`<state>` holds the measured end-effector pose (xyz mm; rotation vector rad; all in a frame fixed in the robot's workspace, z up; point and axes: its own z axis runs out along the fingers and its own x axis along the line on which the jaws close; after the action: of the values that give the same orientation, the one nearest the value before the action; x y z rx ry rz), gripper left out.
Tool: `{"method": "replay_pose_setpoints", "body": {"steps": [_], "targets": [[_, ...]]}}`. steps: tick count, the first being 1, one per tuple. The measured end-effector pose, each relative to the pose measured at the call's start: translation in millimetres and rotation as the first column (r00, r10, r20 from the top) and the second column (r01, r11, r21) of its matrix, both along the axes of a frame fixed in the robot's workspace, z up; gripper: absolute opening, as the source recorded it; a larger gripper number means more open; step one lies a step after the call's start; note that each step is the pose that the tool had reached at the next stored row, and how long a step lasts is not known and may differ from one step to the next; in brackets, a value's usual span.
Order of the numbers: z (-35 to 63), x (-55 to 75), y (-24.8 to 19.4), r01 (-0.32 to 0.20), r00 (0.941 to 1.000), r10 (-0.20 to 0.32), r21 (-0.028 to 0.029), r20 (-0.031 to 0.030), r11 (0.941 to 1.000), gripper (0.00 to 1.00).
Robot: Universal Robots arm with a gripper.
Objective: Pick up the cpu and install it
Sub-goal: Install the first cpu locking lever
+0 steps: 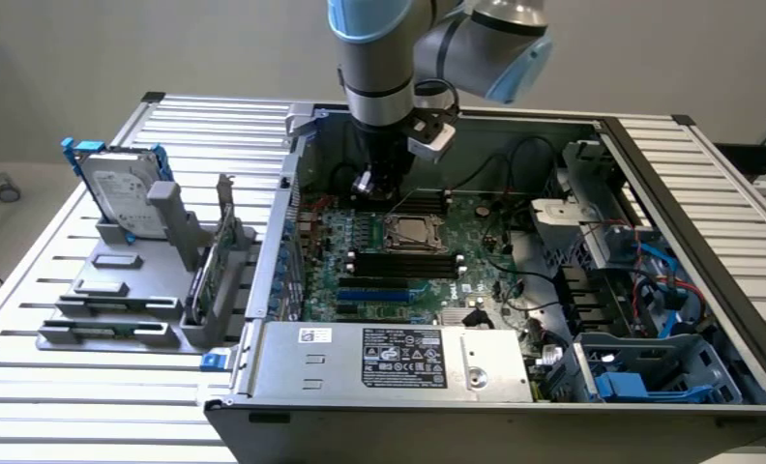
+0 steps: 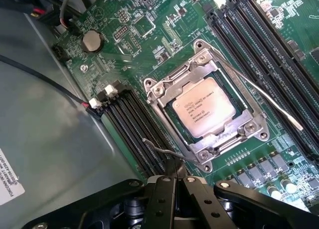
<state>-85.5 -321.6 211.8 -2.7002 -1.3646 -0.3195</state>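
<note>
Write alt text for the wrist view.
The cpu lies in its metal socket frame on a green motherboard, with a thin silver lever sticking out beside it. The black gripper, jaws shut and holding nothing, sits just short of the frame, near a second wire lever. Dark memory slots flank the socket.

Top of arm (image 1: 380,58) cut off by the exterior view's upper edge. Base of pincer (image 2: 175,176) cropped at the wrist view's edge. Print on cpu (image 2: 204,108) too small to read, its rim tucked under socket frame (image 2: 158,97). White label (image 2: 9,176) cropped.
</note>
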Motion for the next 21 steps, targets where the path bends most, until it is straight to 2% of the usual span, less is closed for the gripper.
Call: {"method": "replay_pose_setpoints", "body": {"steps": [2,7,12,15,21], "targets": [[-0.1,0.0,-0.1,0.001,1.0000,-0.001,-0.0035,0.0001,1.0000,0.11],[-1.6,0.0,-0.5,0.004,1.0000,-0.004,-0.0195,0.0001,0.9998,0.11],[-3.0,0.1,-0.5,0.004,1.0000,-0.004,-0.0291,0.0002,0.9996,0.11],[-3.9,0.9,-0.6,0.004,1.0000,-0.004,-0.0323,0.0003,0.9995,0.11],[-7.6,3.5,-0.6,0.004,1.0000,-0.004,-0.0329,0.0011,0.9994,0.11]]}}
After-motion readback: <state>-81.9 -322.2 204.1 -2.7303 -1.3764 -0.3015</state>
